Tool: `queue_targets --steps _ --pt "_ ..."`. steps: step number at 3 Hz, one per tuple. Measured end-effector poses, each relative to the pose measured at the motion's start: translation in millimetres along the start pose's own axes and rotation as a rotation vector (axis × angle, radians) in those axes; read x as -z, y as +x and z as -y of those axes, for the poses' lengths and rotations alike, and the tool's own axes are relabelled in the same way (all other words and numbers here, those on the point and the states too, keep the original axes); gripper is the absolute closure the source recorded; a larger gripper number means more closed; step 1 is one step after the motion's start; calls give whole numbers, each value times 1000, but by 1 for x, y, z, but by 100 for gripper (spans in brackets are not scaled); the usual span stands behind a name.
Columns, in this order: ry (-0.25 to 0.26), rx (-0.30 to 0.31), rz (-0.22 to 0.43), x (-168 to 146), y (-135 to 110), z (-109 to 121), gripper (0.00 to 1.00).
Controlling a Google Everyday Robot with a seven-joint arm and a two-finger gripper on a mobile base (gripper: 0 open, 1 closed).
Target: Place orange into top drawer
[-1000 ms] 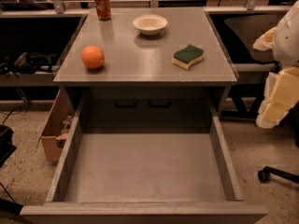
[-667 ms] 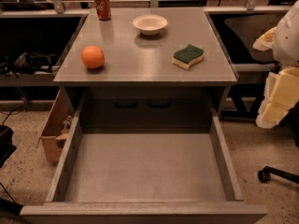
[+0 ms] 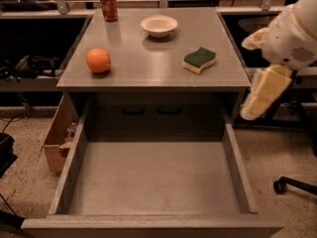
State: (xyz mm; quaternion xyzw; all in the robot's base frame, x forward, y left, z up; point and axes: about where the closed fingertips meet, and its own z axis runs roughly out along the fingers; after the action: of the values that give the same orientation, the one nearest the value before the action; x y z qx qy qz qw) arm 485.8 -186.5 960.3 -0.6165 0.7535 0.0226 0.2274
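Orange (image 3: pixel 98 60) sits left on the cabinet top (image 3: pixel 148 63). Top drawer (image 3: pixel 153 182) is pulled out below. Gripper (image 3: pixel 257 100) hangs right of the cabinet, apparently empty; it's fully open.

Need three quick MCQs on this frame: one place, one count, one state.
1. The wide grey top drawer is: A) open B) shut C) removed.
2. The round orange fruit sits: A) in that drawer B) on the floor C) left on the grey cabinet top.
3. Items on that top: A) two B) four C) six.
A: pulled out, bottom showing. C: it rests there, left of centre. B: fruit, red soda can, white bowl, green-and-yellow sponge. The gripper hangs right of the cabinet.
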Motion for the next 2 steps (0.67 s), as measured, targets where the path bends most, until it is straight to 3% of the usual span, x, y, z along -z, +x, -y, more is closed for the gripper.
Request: queue_targets --steps 1,2 --pt "-38 26 259 -59 -57 36 0" --pt "-109 71 488 -113 -124 58 0"
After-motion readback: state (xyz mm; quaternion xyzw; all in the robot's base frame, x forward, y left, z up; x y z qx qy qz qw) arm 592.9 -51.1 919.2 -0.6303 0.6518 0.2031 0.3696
